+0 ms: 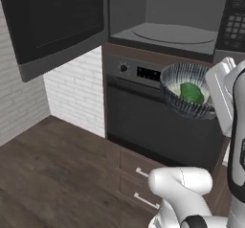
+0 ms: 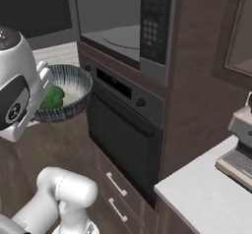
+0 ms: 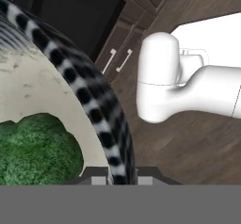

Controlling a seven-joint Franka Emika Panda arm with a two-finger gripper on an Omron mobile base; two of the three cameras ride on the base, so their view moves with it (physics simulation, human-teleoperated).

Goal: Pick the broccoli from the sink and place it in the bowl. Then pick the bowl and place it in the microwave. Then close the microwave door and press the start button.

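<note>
The claw [image 3: 117,180] is clamped on the rim of the bowl [image 1: 184,95], holding it in mid-air before the oven [image 1: 143,121], below the open microwave [image 1: 167,16]. The broccoli [image 1: 192,92] lies inside the bowl.

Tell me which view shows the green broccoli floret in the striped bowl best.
The hand view: the bright green lumpy broccoli floret sits large and close against the pale hollow of the dark striped bowl. The left base view shows it small but whole inside the bowl. In the right base view the white arm partly hides it.
</note>
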